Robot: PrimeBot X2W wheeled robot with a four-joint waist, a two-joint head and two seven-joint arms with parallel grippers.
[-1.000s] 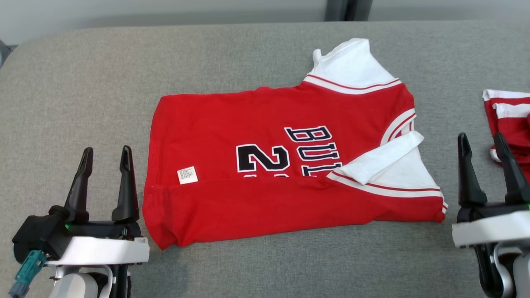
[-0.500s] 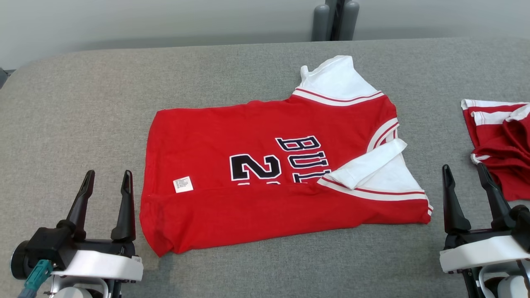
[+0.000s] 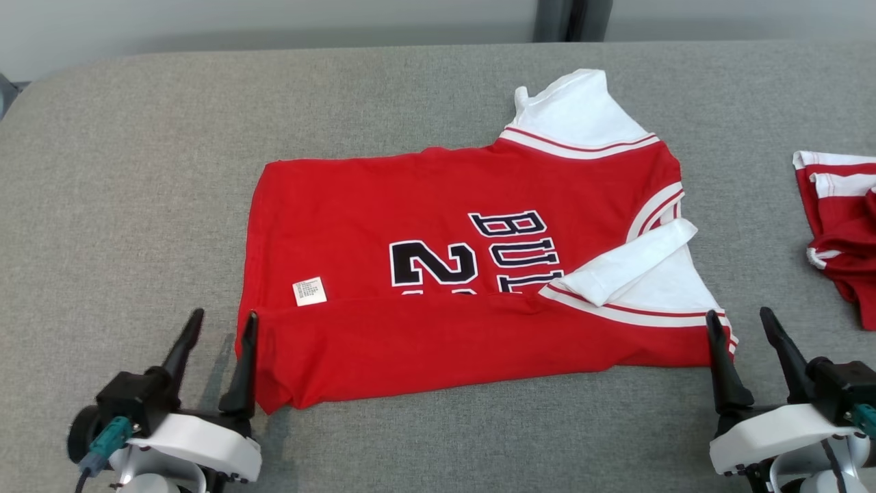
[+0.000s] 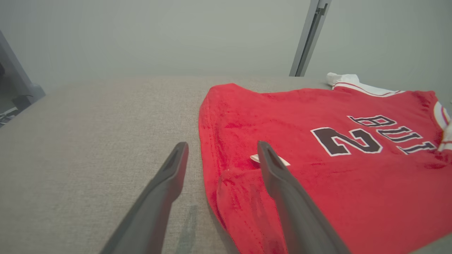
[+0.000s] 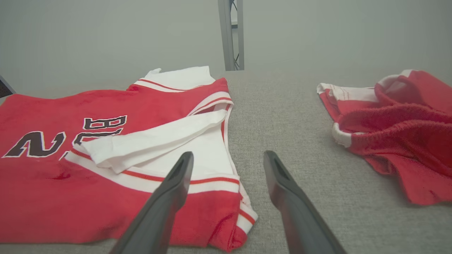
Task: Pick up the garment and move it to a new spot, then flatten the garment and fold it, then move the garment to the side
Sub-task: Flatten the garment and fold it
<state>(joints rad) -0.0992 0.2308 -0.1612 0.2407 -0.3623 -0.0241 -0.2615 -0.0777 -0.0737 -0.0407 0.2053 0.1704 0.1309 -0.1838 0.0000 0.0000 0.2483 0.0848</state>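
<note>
grey fabric table [image 3: 137, 171] — pale wall [image 4: 141, 35], seemingly | left gripper [image 3: 226, 315], right gripper [image 3: 738, 312] — splayed

Grey padded surface [image 3: 137, 171], stray cloth [image 3: 842, 226]
Crumpled, red and white, it lies at the right side; a dark post [image 3: 571, 17] stands behind.

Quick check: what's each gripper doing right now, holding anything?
Left gripper: open, empty, at the near left corner of the jersey.
Right gripper: open, empty, at its near right corner.
</note>
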